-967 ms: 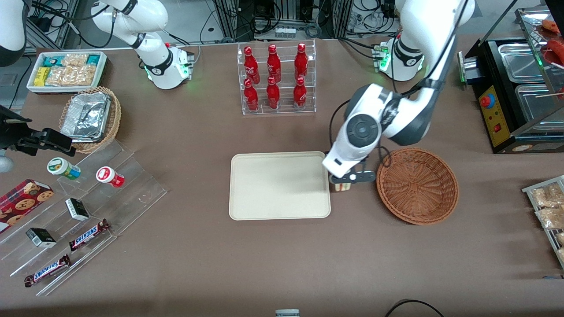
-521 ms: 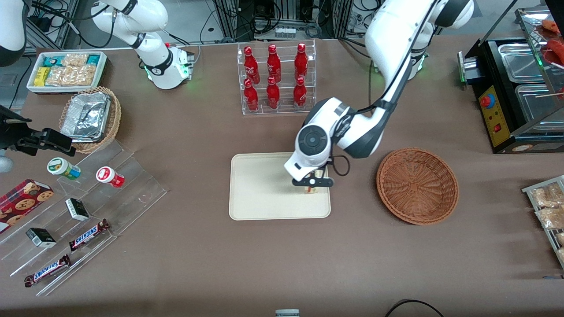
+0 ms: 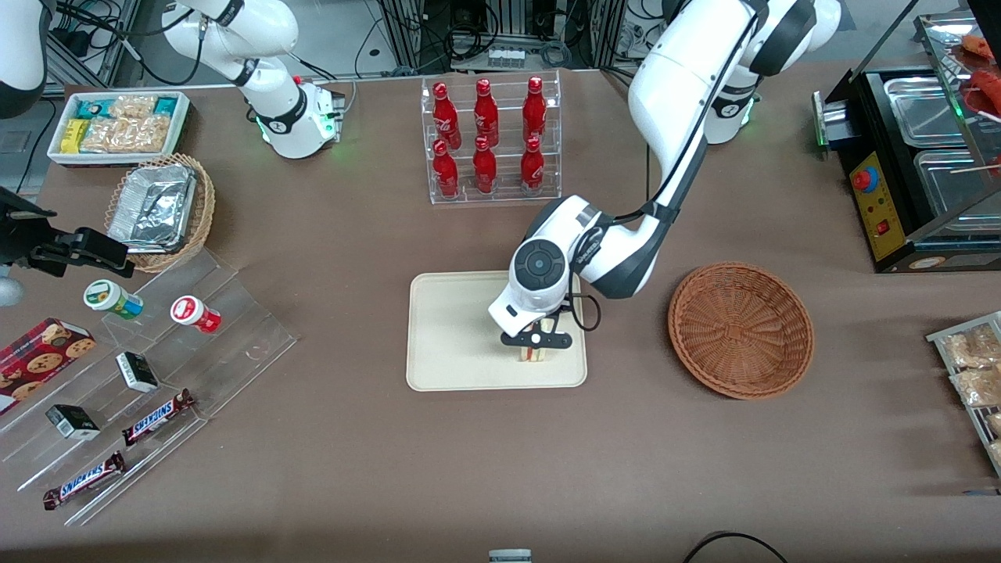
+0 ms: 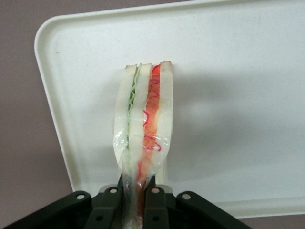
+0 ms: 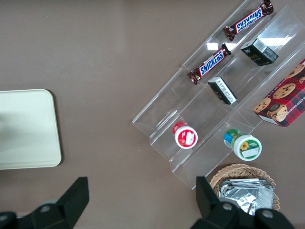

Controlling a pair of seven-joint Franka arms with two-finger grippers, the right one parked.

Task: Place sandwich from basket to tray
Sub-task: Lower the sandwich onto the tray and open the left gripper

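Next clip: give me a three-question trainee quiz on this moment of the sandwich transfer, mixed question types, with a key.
1. True or false: the gripper is shut on the sandwich.
2. Multiple choice: the sandwich is now over A) the basket, B) the tray, C) bare table between the two.
3. Short answer: what lies in the basket now?

Key
1. True. The wrist view shows the fingers pinching the wrapped wedge, filling edge facing the camera.
2. B. It hangs above the part of the tray nearer the basket and the front camera; whether it touches the tray cannot be told.
3. Nothing; its woven inside is bare.
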